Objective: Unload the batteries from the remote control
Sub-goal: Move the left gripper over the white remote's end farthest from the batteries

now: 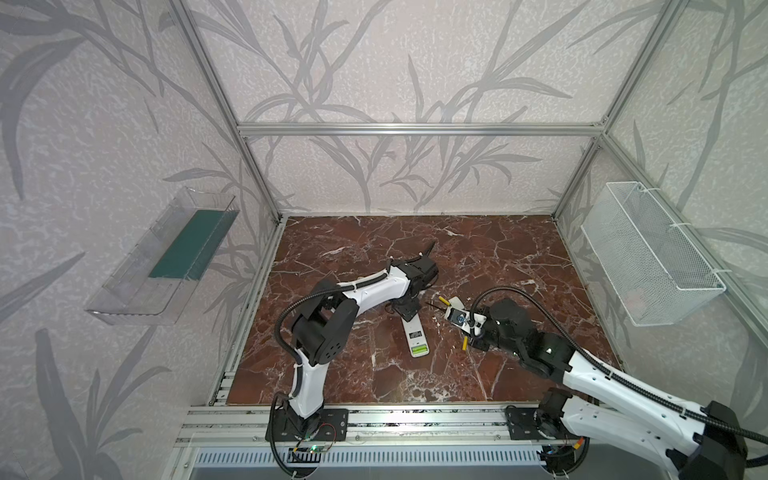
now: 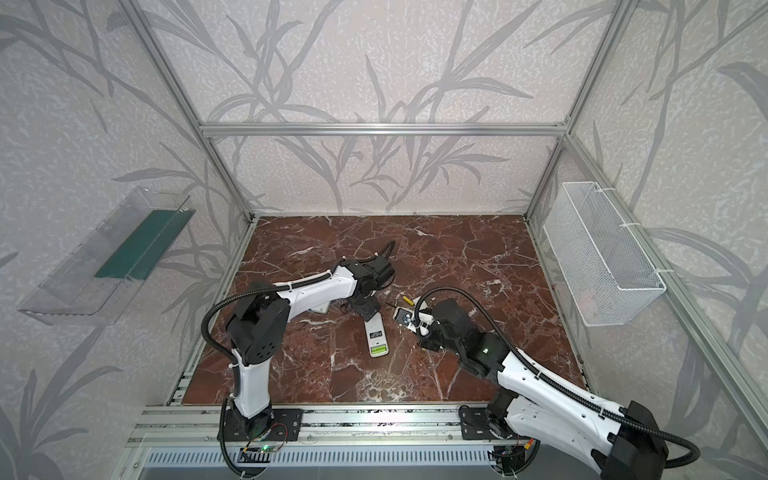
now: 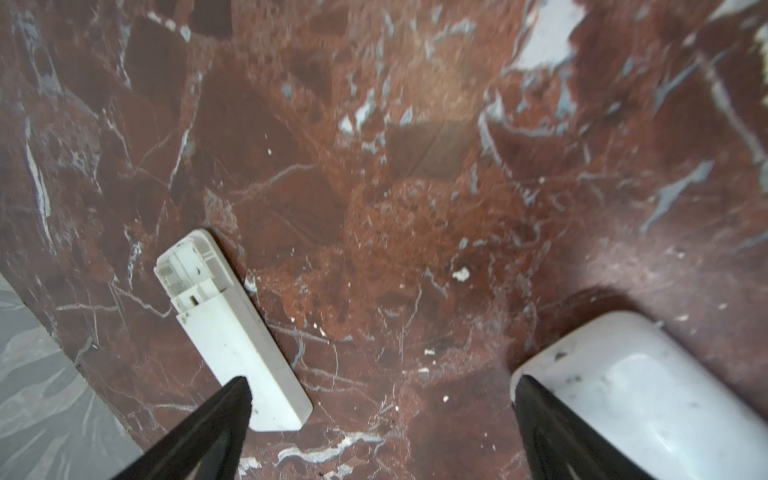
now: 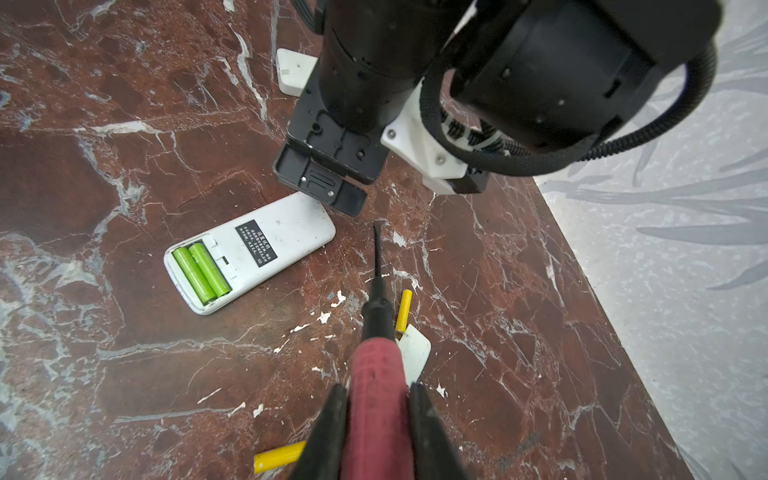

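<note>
A white remote control (image 4: pixel 266 245) lies back up on the marble with its compartment uncovered, two lime green batteries (image 4: pixel 201 272) side by side inside; in a top view it is mid-table (image 1: pixel 415 336). Two yellow batteries lie loose, one (image 4: pixel 403 309) beside the screwdriver shaft, one (image 4: pixel 278 456) near my right fingers. My right gripper (image 4: pixel 378 390) is shut on the screwdriver's pink-red handle, its dark tip (image 4: pixel 377 232) just off the remote's far end. My left gripper (image 3: pixel 384 395) is open and empty over that remote's far end (image 3: pixel 644 395).
Another white remote (image 3: pixel 232 332), its battery bay empty, lies by my left fingertip (image 3: pixel 239 399). A small white cover (image 4: pixel 415 353) rests beside the screwdriver, another white piece (image 4: pixel 293 70) behind the left arm. A wire basket (image 1: pixel 652 253) hangs on the right wall, a clear tray (image 1: pixel 162 257) on the left.
</note>
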### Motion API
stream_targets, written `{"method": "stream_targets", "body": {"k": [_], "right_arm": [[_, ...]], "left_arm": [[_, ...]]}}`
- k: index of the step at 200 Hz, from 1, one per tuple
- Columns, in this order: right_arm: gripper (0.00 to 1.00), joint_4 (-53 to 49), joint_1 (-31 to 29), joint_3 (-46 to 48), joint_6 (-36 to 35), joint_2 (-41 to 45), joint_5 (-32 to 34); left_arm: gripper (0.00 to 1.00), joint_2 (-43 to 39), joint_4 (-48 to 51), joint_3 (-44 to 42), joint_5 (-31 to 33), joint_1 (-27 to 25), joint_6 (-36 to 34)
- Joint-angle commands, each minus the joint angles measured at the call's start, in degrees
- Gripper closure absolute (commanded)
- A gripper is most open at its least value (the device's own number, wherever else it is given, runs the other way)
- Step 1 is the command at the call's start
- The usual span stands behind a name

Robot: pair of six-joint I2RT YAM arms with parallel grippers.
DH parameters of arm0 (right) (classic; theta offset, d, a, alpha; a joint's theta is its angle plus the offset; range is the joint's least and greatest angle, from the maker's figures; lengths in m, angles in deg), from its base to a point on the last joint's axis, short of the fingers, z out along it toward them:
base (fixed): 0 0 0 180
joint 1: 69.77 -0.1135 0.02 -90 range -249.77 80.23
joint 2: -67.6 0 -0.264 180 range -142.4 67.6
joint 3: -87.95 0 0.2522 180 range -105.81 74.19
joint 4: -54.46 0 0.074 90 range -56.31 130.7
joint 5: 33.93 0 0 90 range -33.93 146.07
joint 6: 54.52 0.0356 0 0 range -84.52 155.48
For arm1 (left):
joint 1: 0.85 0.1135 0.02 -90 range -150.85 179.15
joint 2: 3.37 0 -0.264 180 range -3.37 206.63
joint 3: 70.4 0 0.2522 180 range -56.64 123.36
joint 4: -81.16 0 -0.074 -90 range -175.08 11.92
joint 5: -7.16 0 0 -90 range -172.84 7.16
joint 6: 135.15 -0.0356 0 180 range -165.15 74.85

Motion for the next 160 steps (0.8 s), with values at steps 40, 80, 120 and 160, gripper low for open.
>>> {"method": "stream_targets", "body": {"k": [40,80,120,160], "right_arm": [[1.00,-2.2,-0.4,-2.5,0.9,0.6,0.9],[1.00,-2.5,-0.4,-2.6,1.4,1.3,2.2],[1.00,-3.0,-0.4,-3.0,2.3,3.3,3.6],[1.00,-5.8,-0.3,-4.1,2.1,4.8,3.9]], "left_arm": [[0.01,1.1,-1.5,3.2,-6.1,0.6,2.1],[0.01,-4.5,-1.1,1.3,-5.3,2.2,12.2],[0.01,-9.0,1.0,-1.6,-11.4,2.3,23.8],[0.01,-10.1,1.6,-6.4,-16.9,0.6,30.4]]}}
